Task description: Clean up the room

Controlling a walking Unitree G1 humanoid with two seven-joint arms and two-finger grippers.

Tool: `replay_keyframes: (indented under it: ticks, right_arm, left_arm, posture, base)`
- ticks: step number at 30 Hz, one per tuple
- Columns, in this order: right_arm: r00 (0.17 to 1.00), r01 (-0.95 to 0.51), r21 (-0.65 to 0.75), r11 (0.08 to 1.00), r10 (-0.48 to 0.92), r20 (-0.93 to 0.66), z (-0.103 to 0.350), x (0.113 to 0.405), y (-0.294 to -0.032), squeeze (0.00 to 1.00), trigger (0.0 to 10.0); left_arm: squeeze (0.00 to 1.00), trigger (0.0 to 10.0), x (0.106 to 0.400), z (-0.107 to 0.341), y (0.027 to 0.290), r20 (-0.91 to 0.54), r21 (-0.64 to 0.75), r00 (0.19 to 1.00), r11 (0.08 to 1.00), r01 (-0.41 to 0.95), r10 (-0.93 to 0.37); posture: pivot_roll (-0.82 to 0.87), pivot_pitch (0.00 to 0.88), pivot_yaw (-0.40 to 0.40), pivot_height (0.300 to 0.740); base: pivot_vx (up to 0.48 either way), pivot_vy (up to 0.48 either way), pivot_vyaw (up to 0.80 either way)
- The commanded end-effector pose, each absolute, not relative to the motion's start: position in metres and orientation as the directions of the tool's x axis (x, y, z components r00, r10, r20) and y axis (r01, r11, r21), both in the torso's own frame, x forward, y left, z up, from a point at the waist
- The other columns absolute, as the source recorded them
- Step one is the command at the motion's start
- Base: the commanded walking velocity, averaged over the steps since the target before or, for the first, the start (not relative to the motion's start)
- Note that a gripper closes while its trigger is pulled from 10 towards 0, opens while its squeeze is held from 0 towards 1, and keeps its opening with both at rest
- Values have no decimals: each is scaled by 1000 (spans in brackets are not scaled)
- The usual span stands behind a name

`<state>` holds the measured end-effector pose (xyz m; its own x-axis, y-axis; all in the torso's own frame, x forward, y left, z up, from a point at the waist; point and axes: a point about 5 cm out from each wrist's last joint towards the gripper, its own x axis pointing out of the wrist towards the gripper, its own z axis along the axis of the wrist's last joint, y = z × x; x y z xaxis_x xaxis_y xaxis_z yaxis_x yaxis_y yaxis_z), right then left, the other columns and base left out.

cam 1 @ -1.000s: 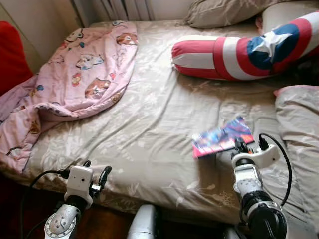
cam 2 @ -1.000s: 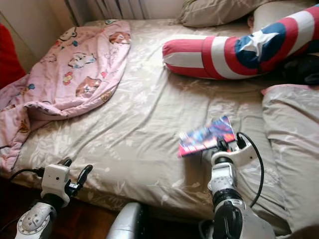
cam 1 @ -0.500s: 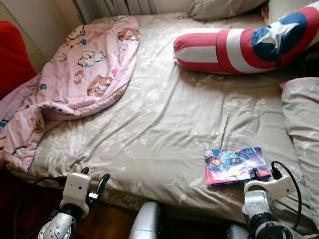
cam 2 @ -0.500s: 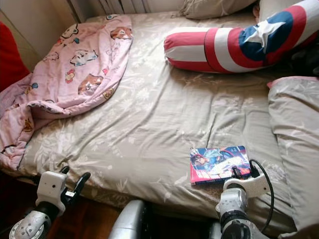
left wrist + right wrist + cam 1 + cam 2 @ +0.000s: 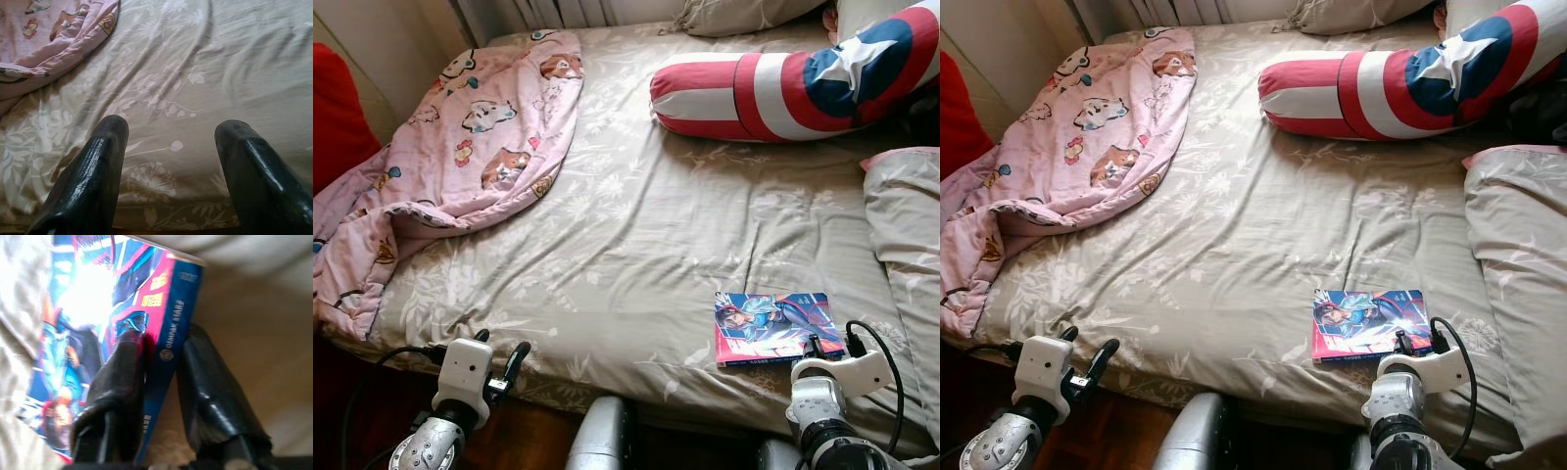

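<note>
A colourful comic book (image 5: 775,326) lies flat on the beige floral bedsheet (image 5: 636,235) near the bed's front right edge. My right gripper (image 5: 161,350) is shut on the book's spine edge (image 5: 168,350), one finger on the cover and one beneath. From the head view the right gripper (image 5: 815,345) sits at the book's near edge. My left gripper (image 5: 168,129) is open with nothing between its fingers, hovering over the sheet at the bed's front left edge (image 5: 499,352).
A pink cartoon blanket (image 5: 460,157) is heaped on the bed's left side. A red, white and blue star bolster (image 5: 783,83) lies at the back right, with pillows (image 5: 906,235) along the right. A red object (image 5: 337,108) stands left of the bed.
The book was held tilted up a second ago and has come down flat on the sheet nearer the front edge, still in my right gripper. The camera has shifted slightly.
</note>
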<state>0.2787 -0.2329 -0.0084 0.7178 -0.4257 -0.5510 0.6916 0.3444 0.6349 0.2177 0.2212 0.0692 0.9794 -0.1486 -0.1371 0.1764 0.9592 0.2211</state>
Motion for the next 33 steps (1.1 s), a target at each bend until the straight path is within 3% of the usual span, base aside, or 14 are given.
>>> replay_keyframes:
  ticks: [1,3,10,15,20,25,27,28,29,33]
  right_arm:
    - [686,727,598,338,-404,-605,-21,268,-225,584,10000]
    - [683,730,587,350,-399,-612,-23,265,-224,718,10000]
    - [662,749,565,344,-426,-617,-23,263,-233,714,10000]
    - [675,738,549,392,-428,-602,-19,266,-236,647,10000]
    - [646,763,524,379,-451,-615,-25,257,-240,694,10000]
    - [645,763,491,421,-443,-623,-30,251,-238,675,10000]
    - [664,746,491,450,-438,-606,-29,252,-238,537,10000]
    - [669,741,491,458,-436,-603,-29,252,-238,537,10000]
    - [674,736,492,466,-435,-597,-29,252,-237,0,10000]
    - [698,708,474,524,-415,-583,-32,248,-233,0,10000]
  left_arm:
    - [0,10000,214,67,223,-158,224,977,958,179,-146]
    - [0,10000,216,68,221,-157,219,977,959,179,-146]
    - [0,10000,219,67,216,-158,209,975,960,187,-155]
    - [0,10000,221,65,216,-162,204,974,961,189,-157]
    - [0,10000,225,62,212,-159,195,974,962,189,-159]
    - [0,10000,230,58,209,-157,185,976,966,180,-151]
    - [0,10000,235,56,206,-150,176,978,969,171,-145]
    - [0,10000,236,56,205,-148,174,978,970,169,-144]
    - [0,10000,237,56,205,-146,173,979,971,167,-142]
    - [0,10000,241,49,203,-150,162,980,975,154,-130]
  posture:
    - [346,222,165,637]
    - [347,223,164,637]
    - [344,219,162,637]
    - [328,215,155,637]
    - [312,212,145,637]
    - [293,192,121,637]
    - [270,175,99,637]
    - [267,172,96,637]
    - [267,172,96,637]
    - [231,126,56,637]
  base:
    - [0,0,0]
    - [0,0,0]
    - [0,0,0]
    - [0,0,0]
    - [0,0,0]
    - [0,0,0]
    - [0,0,0]
    - [0,0,0]
    - [0,0,0]
    - [0,0,0]
